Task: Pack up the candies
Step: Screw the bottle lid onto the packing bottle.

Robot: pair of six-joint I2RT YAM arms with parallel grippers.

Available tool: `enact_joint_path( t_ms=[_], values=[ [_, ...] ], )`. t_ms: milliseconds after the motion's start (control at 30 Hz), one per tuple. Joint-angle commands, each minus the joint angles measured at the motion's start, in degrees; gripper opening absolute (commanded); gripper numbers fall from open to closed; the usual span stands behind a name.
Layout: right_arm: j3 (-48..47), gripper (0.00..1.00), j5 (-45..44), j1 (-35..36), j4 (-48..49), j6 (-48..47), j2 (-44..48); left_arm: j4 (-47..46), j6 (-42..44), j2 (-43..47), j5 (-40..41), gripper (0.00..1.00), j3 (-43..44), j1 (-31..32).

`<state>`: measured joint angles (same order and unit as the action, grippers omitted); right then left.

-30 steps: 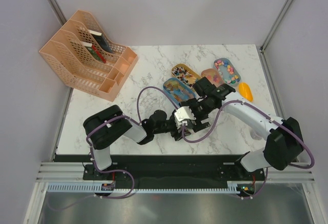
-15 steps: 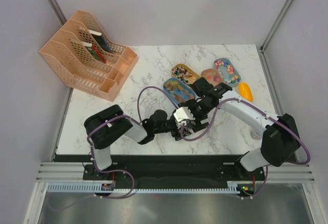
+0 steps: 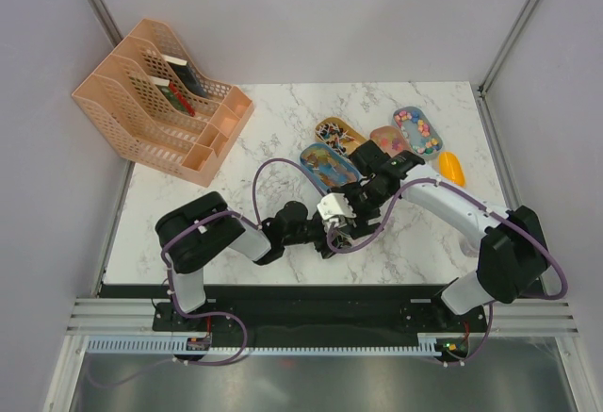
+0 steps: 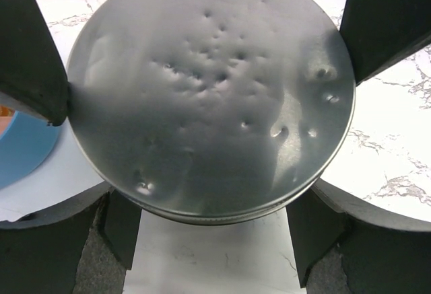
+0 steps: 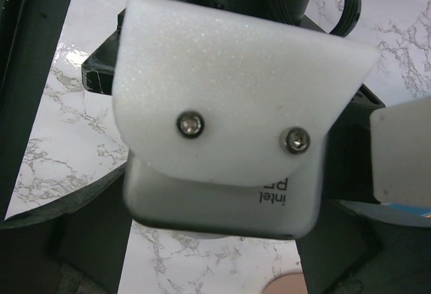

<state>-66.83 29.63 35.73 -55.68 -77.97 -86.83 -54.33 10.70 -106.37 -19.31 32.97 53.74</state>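
- Your left claw [image 4: 212, 52] was clamped on a round silver tin [image 4: 209, 99]. The tin's dented face filled the left wrist view, with a dark finger [image 4: 30, 52] pressed against the rim on each side.
- The tin sat low over the marble tabletop [image 3: 283, 115], just on the near side of the blue oval tray [image 3: 307, 156]. You could not tell whether it touched the tabletop.
- Your right claw [image 3: 356, 195] gripped the tin's rim, also just on the near side of the blue oval tray. Its camera saw mostly the white-padded camera housing [image 5: 229, 99] on the left wrist, and that claw was spread nearly all the way.
- The candies [image 3: 417, 132] lay in oval trays: some in the blue oval tray, the rest in three others just beyond it and to its right.
- The yellow-orange scoop [image 3: 451, 168] lay on the tabletop farther to the right of the blue oval tray, past those trays.
- The peach file organizer [image 3: 160, 101] stood well apart from the blue oval tray, off to its far left.
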Motion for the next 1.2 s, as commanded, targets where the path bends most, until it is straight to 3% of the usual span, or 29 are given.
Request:
enact_joint_path(
  t_ms=[0, 100, 733, 967, 1167],
  values=[
    [2.3, 0.85, -2.0, 0.8, -0.4, 2.6, -3.0, 10.7, 3.5, -3.5, 1.2, 0.24, -0.6, 0.6],
    [3.6, 0.77, -2.4, 0.9, -0.1, 4.9, -3.2, 10.8, 3.5, -3.7, 1.1, 0.24, -0.5, 0.6],
    [2.8, 0.71, -2.9, 1.3, 1.3, 35.1, -6.7, 11.5, 3.0, -3.8, 0.6, 0.24, 0.0, 0.3],
    [1.4, 0.71, -1.9, 1.8, 1.5, 42.3, -7.0, 11.6, 3.0, -3.8, 0.4, 0.24, -0.1, 0.2],
    [2.9, 0.83, -4.7, 2.2, 3.9, 42.5, -3.7, 12.7, 2.7, -4.5, 1.7, 0.28, 1.0, 0.1]
  ],
)
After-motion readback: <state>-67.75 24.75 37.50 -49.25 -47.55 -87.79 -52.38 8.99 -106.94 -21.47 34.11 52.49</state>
